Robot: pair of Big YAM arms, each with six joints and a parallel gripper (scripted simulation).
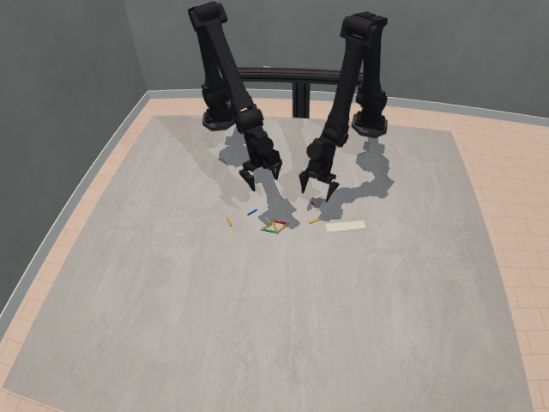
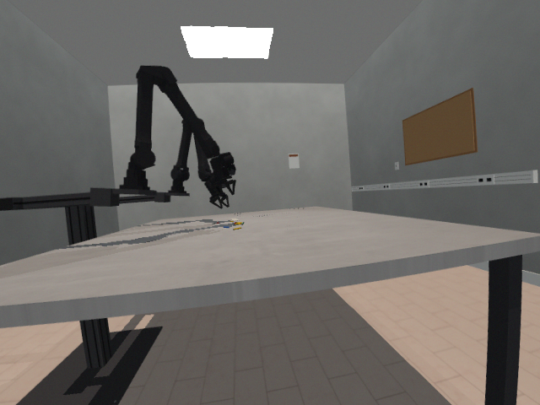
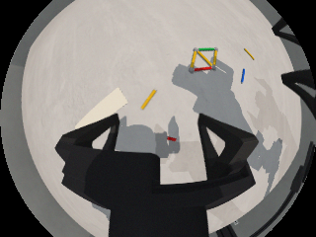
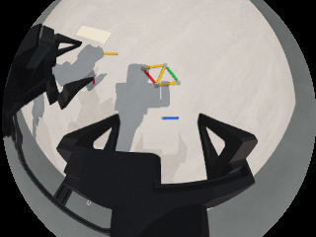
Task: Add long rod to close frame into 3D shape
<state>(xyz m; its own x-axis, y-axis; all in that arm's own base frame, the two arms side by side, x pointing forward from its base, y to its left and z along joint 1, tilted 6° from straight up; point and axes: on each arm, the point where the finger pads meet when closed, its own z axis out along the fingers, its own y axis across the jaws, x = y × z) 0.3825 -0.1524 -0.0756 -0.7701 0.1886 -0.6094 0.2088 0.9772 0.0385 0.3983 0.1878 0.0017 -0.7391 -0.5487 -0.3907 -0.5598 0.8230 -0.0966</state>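
The frame [image 1: 274,226] of green, red and yellow rods lies flat on the table; it also shows in the left wrist view [image 3: 204,59] and the right wrist view [image 4: 161,74]. Loose rods lie around it: a blue rod [image 1: 251,212], a yellow rod [image 1: 228,221] to its left, a yellow rod [image 1: 314,220] to its right, and a short red rod [image 1: 312,202]. My left gripper [image 1: 316,195] is open and empty above the red rod [image 3: 172,138]. My right gripper [image 1: 264,182] is open and empty, hovering behind the blue rod [image 4: 170,118].
A flat cream strip [image 1: 345,225] lies on the table right of the frame. The arm bases and a black rail stand at the back of the table. The two grippers hang close together, a short gap apart.
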